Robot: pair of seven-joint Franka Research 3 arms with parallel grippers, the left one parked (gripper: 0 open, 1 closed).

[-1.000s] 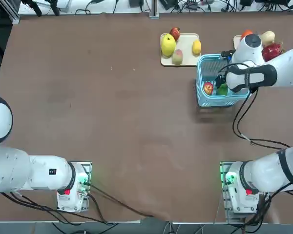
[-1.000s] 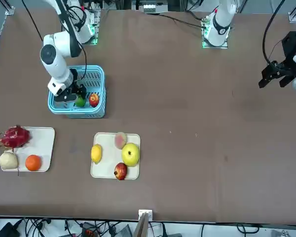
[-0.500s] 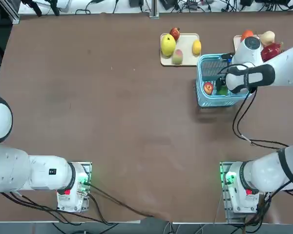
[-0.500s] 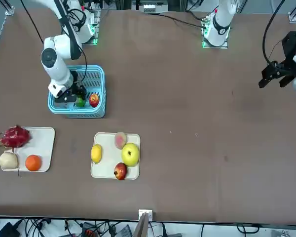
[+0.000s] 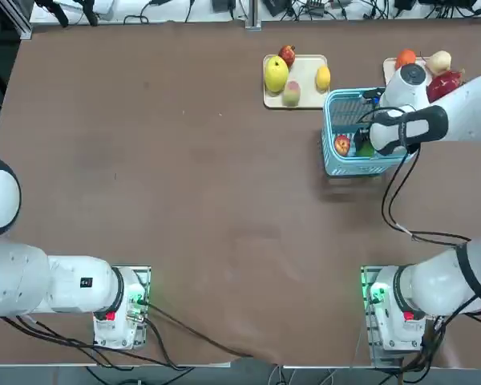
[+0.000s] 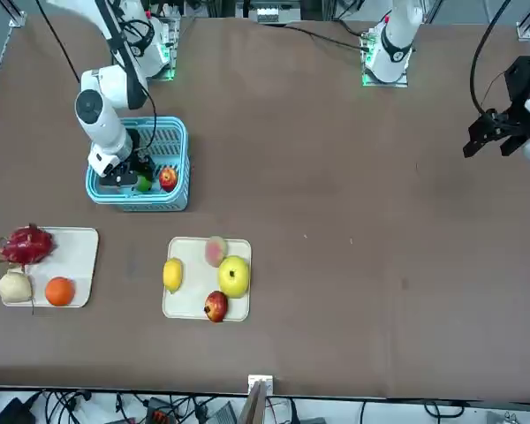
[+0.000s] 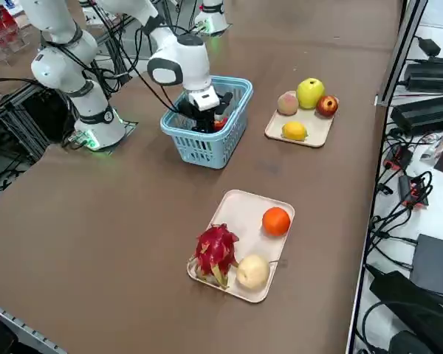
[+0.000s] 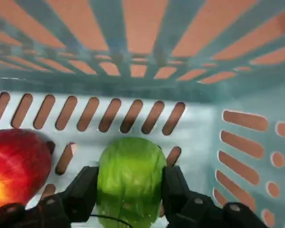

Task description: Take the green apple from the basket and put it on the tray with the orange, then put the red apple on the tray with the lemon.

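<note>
In the front view, we had both trays, (image 6: pixel 78 296) and (image 6: pixel 190 305), lower left, awaiting their apples. Beyond, upper left, our hand (image 8: pixel 130 190) pinched the green apple (image 8: pixel 130 178) inside the basket (image 6: pixel 141 201), beside the red apple (image 6: pixel 168 178); neither was delivered.

The counter (image 5: pixel 224 208) is evenly and brightly lit, with a soft shadow cast at the basket's (image 5: pixel 329 136) six o'clock edge.

Bright green apple (image 8: pixel 130 178), red apple (image 8: pixel 18 166) patched yellow, light blue slotted basket (image 8: pixel 199 118), cream trays (image 7: pixel 245 210), orange fruit (image 7: pixel 276 221)
</note>
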